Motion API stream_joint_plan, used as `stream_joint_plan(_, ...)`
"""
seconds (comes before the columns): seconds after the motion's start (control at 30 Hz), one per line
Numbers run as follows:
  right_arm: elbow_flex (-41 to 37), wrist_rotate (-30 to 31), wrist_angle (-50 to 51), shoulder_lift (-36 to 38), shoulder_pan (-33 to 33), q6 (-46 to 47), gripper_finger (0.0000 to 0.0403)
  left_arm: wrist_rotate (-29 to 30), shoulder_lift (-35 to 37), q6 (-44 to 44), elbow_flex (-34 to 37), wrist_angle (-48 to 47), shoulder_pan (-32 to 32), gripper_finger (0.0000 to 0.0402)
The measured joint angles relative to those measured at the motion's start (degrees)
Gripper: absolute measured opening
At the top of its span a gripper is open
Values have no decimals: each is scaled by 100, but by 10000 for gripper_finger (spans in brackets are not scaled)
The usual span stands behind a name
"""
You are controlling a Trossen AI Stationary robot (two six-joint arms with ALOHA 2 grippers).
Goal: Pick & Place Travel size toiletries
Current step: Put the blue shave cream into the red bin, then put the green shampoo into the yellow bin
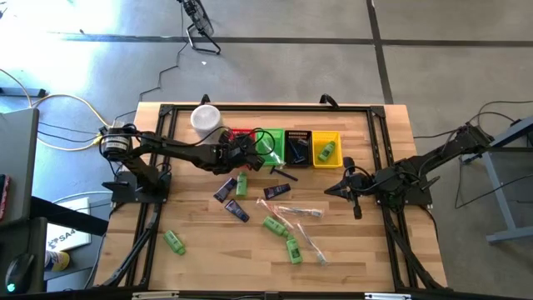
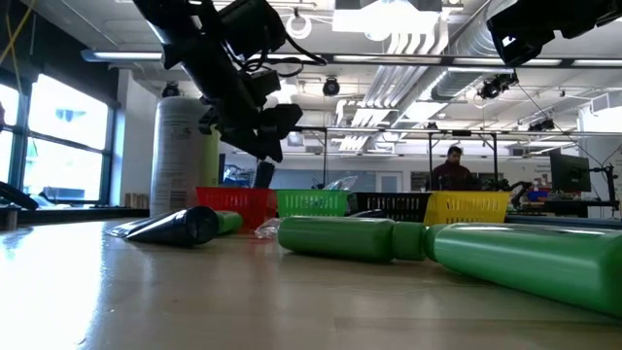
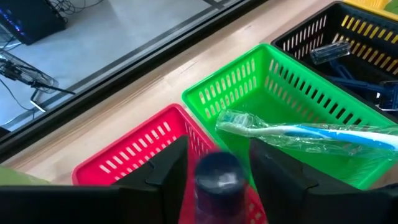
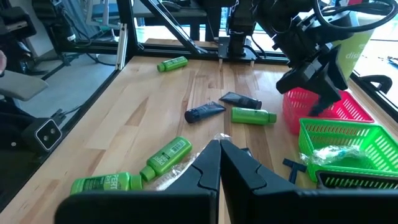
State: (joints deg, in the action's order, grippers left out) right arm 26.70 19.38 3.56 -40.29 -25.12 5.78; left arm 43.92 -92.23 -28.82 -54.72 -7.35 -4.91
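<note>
Nearest you, a dark tube (image 3: 217, 180), light and squashy, drops from your open left end effector (image 3: 214, 163) into the red basket (image 3: 134, 152).

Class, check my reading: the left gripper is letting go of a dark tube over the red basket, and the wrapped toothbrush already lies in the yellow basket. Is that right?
One detail is wrong. The wrapped toothbrush lies in the green basket, not the yellow one; the left wrist view shows this. The left gripper is indeed letting go of a dark tube over the red basket.

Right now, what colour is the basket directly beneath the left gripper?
Red basket, clearest in the left wrist view, beneath the left gripper.
</note>
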Motion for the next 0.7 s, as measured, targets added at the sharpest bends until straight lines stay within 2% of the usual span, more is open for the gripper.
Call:
stream_joint_plan(0.13,1,0,-1,0,0,0,2,14,0,-11,0,36,0,202)
stream_joint_plan(0.27,1,0,-1,0,0,1,2,59,2,-9,0,149,0,216)
stream_joint_plan(0.53,2,0,-3,0,0,0,2,38,2,331,-290,172,2,218)
stream_joint_plan(0.7,1,0,-3,0,0,0,2,-399,2,511,-499,166,4,202)
